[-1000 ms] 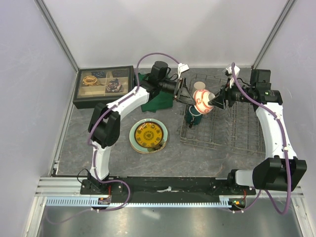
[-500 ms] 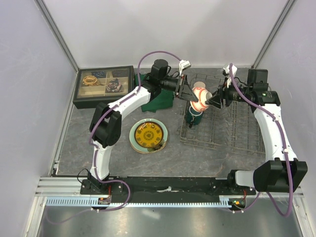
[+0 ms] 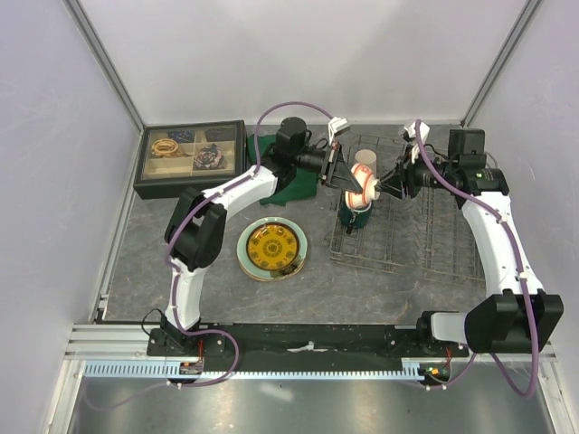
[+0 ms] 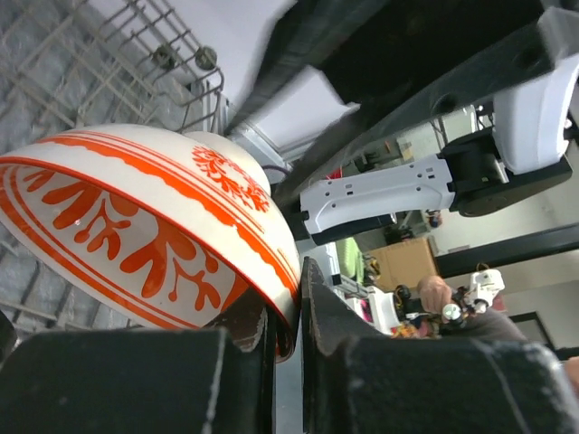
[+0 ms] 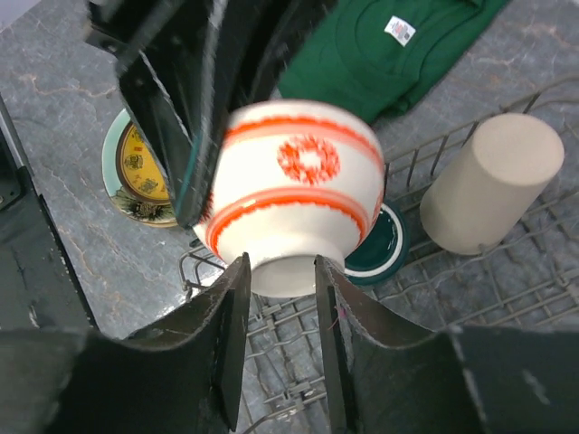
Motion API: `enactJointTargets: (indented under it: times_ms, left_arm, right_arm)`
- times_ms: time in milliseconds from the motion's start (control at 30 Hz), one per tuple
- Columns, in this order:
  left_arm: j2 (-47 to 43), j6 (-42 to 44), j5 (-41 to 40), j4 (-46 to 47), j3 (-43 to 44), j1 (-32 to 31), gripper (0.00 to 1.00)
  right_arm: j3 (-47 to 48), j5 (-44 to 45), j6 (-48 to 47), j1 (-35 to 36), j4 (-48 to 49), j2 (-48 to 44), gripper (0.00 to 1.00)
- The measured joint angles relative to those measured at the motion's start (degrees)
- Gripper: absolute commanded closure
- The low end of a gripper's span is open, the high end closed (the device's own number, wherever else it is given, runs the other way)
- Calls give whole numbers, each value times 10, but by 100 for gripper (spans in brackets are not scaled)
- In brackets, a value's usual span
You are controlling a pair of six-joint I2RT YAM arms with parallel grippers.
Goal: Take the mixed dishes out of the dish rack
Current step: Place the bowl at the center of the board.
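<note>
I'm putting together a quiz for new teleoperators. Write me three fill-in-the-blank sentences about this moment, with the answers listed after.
1. The left gripper has its jaws clamped on the ____ of the red-and-white patterned bowl.
2. Just beneath that raised bowl sits the dark green handled ____.
3. The beige tumbler rests inside the grey wire dish ____.
Answers: rim; mug; rack.
</note>
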Motion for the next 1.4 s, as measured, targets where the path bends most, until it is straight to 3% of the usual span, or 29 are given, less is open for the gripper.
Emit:
enactJointTargets:
  times_ms: [33,133,333,600,800,933,1167,1400]
  left_arm:
    - [0,0,0,-4,-8,0,98]
    - [0,9,-1,-39,-22,1,98]
    - [-31,82,-17,-153,-26,26,99]
    - [-139,254,-69,-359,-26,129,98]
    - [-223,438,-163,-530,-46,205,98]
    - [-283,549,-252,-605,-105,236,99]
    - [-379,681,-403,-667,-229,247,99]
    - [-442,763,-499,-677,-316,263,99]
  right_arm:
    - [0,0,1,2,5,-1,46]
    - [0,1,0,3,10,-9,39]
    - [-5,10,-2,3,15,-35,36]
    - [-21,25,-7,3,15,-42,35]
    - [-28,29,-13,3,14,-42,35]
    - [-30,29,-16,3,14,-40,35]
    - [-42,29,-16,4,15,-32,35]
    - [-53,29,-16,7,17,-32,35]
